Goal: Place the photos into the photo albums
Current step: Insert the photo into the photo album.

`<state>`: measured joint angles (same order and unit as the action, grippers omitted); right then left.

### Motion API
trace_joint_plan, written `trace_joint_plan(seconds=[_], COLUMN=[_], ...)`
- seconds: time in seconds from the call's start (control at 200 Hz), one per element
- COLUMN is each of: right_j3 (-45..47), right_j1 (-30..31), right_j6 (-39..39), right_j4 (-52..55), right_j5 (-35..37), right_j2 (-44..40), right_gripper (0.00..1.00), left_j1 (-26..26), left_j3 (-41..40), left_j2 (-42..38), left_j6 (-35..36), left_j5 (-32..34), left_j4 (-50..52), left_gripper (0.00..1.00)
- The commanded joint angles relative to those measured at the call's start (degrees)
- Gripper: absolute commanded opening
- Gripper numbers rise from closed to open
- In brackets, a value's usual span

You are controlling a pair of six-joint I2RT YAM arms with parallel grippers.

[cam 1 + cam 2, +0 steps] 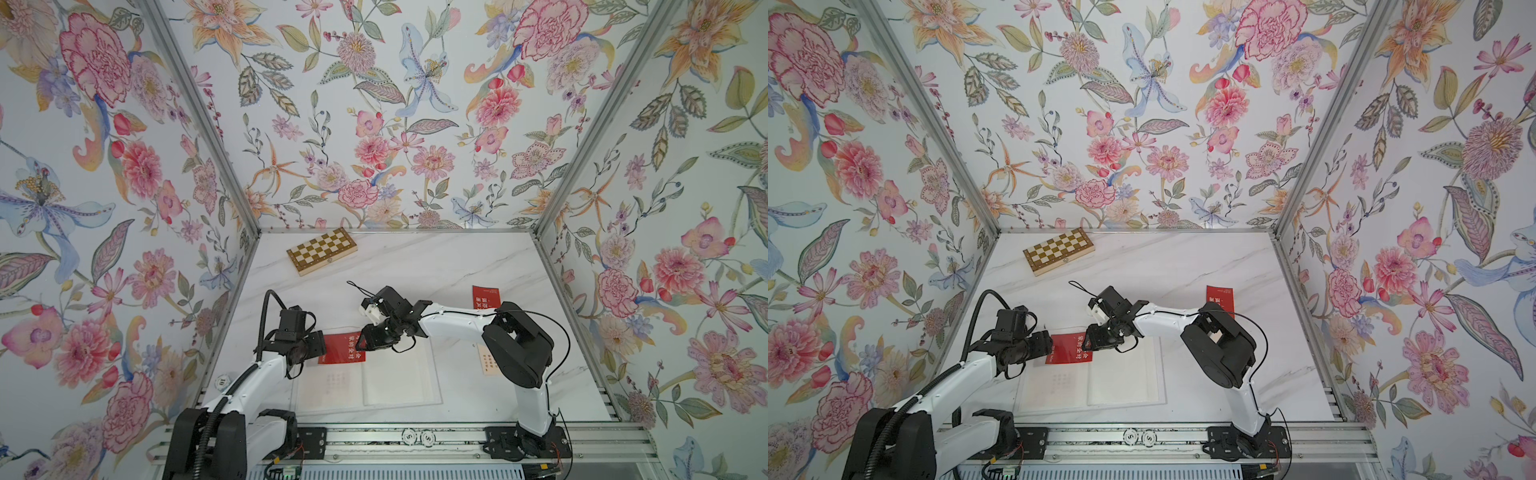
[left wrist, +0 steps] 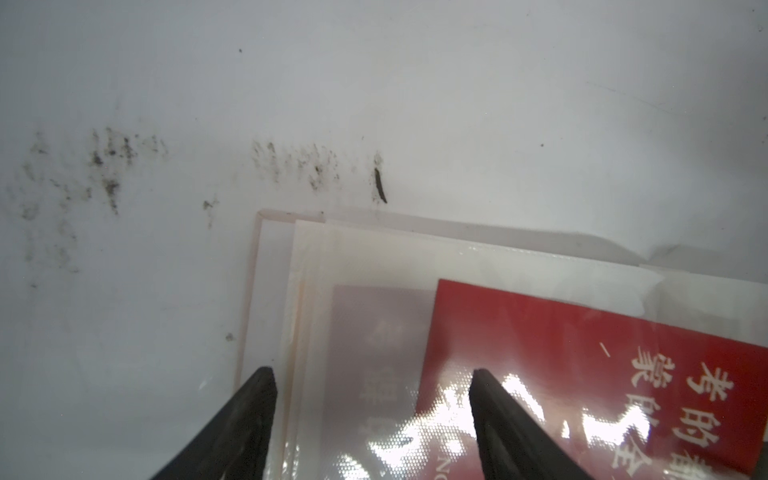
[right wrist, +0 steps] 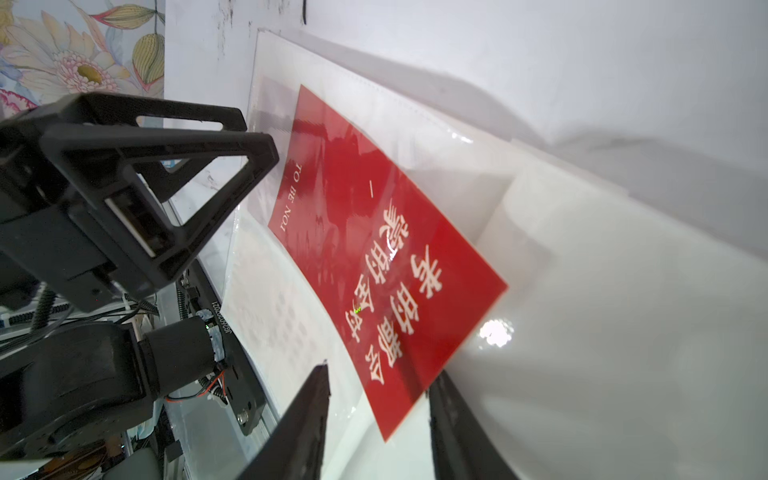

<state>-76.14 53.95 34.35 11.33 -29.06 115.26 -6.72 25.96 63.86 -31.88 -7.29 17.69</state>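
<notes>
The photo album point(image 1: 399, 386) point(image 1: 1125, 386) lies open near the table's front, showing white pages with clear sleeves. A red photo point(image 1: 343, 347) point(image 1: 1069, 349) point(image 2: 540, 332) point(image 3: 374, 232) with white characters lies slanted on the far corner of its left page, with glossy sleeve film over part of it. My left gripper point(image 1: 322, 345) point(image 1: 1048, 347) point(image 2: 372, 374) stands open at the page's left edge, one finger by the edge and one over the red photo. My right gripper point(image 1: 360, 341) point(image 1: 1088, 338) point(image 3: 378, 374) is open, straddling the photo's near corner.
Another red photo point(image 1: 485, 297) point(image 1: 1219, 297) lies at the right, partly behind the right arm. A cream photo point(image 1: 488, 363) peeks out beside that arm. A checkered wooden box point(image 1: 322, 250) point(image 1: 1059, 250) sits at the back left. Floral walls close three sides.
</notes>
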Motion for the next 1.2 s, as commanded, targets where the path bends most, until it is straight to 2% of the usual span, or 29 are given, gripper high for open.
trace_joint_plan(seconds=[0.0, 0.37, 0.701, 0.866, 1.036, 1.196], right_j3=[-2.5, -8.2, -6.8, -3.0, 1.0, 5.3], right_j1=[0.9, 2.2, 2.1, 0.9, -0.5, -1.0], right_j6=[0.7, 2.4, 7.0, 6.8, 4.8, 4.2], right_j4=[1.1, 0.5, -6.4, -6.4, -4.2, -3.9], right_j5=[0.4, -1.3, -3.4, -1.5, 1.7, 3.7], right_j2=[1.8, 7.1, 8.0, 4.5, -0.9, -6.5], right_gripper=[0.40, 0.40, 0.40, 0.42, 0.50, 0.51], left_j1=[1.0, 1.9, 2.0, 2.0, 1.6, -1.0], left_j3=[-0.2, -0.3, -0.5, -0.3, 2.2, 5.3], left_j2=[0.6, 1.7, 1.6, 0.6, -2.1, -2.5], left_j6=[0.6, 0.8, 0.8, 1.8, 3.2, 3.4], left_j5=[-1.0, -2.8, -3.0, -3.3, -1.8, -0.5], left_j4=[-0.9, -1.7, -1.7, -1.4, 1.1, 3.0], left_gripper=[0.72, 0.72, 0.72, 0.72, 0.72, 0.73])
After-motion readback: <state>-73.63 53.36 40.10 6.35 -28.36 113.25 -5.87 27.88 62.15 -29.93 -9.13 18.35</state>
